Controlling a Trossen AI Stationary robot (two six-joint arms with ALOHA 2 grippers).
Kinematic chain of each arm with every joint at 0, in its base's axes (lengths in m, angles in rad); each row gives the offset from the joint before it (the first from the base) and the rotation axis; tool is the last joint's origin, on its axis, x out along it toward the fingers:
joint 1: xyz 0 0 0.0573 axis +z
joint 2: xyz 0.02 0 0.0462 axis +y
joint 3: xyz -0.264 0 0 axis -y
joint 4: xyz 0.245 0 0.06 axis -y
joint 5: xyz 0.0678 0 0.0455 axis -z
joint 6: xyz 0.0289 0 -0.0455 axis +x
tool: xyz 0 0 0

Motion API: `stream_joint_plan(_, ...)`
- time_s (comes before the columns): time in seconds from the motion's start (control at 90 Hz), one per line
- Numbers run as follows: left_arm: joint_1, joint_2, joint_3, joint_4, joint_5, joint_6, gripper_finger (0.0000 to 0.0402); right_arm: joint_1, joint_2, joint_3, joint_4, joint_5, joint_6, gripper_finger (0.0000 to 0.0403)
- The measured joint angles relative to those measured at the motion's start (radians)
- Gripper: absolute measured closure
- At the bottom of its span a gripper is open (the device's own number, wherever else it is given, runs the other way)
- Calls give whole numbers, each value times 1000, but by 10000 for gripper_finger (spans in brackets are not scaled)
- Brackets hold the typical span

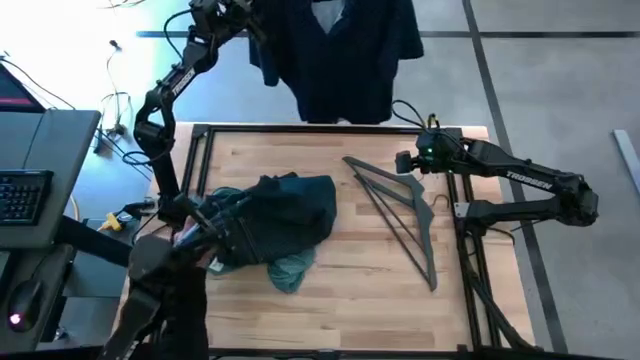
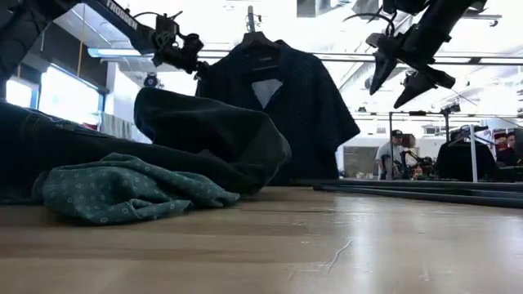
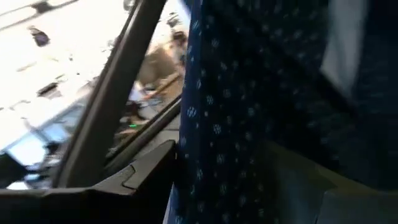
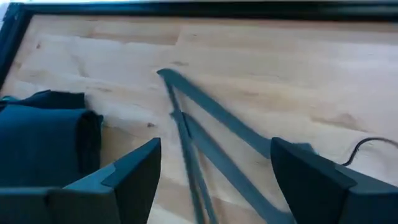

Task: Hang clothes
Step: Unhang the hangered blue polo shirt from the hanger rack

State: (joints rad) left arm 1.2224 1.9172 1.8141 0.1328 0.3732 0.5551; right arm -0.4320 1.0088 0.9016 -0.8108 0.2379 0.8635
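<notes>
A navy dotted shirt (image 1: 335, 50) hangs on a hanger whose hook (image 2: 251, 24) is over a rail beyond the table's far edge. My left gripper (image 1: 240, 20) is up beside the shirt's shoulder (image 2: 208, 73), and the dotted cloth (image 3: 261, 112) fills the right half of its wrist view. A black trouser-like piece (image 1: 275, 215) lies heaped at the table's left, on top of a teal shirt (image 1: 290, 270) whose end sticks out toward the near edge. Thin dark grey hangers (image 1: 400, 215) lie flat at centre right. My right gripper (image 1: 400, 162) hovers open above their far end (image 4: 211, 112), well clear of the table.
A black frame (image 1: 200, 150) borders the wooden table. A desk with a keyboard (image 1: 25, 195) and cables stands off the left edge. In the room behind, a person (image 2: 395, 155) stands near more clothes racks. Bare wood lies between the heap and the hangers.
</notes>
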Motion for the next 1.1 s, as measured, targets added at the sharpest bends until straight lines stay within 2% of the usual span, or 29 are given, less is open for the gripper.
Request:
stream_joint_plan(0.278, 7, -18, 1, -34, 120, -216, 196, 0, 0, 0, 0, 45, -19, 126)
stream_joint_plan(0.411, 9, -18, 1, -39, 164, -312, 213, 0, 0, 0, 0, 48, -29, 126)
stream_joint_plan(0.556, 7, -18, 1, -28, 235, -374, 269, 0, 0, 0, 0, 51, -34, 126)
stream_joint_plan(0.678, -3, -26, 1, -11, 289, -425, 354, 0, 0, 0, 0, 51, -34, 126)
stream_joint_plan(0.733, -7, -35, 0, -6, 283, -484, 383, 0, 0, 0, 0, 51, -34, 126)
stream_joint_plan(0.844, -13, -64, -4, 16, 285, -537, 386, 0, 0, 0, 1, 57, -42, 126)
stream_joint_plan(0.911, -18, -91, -4, 40, 283, -514, 388, 0, 0, 0, 9, 69, -55, 126)
stream_joint_plan(1.1, -32, -188, 33, 75, 395, -492, 391, 0, 0, 0, 36, 103, -69, 126)
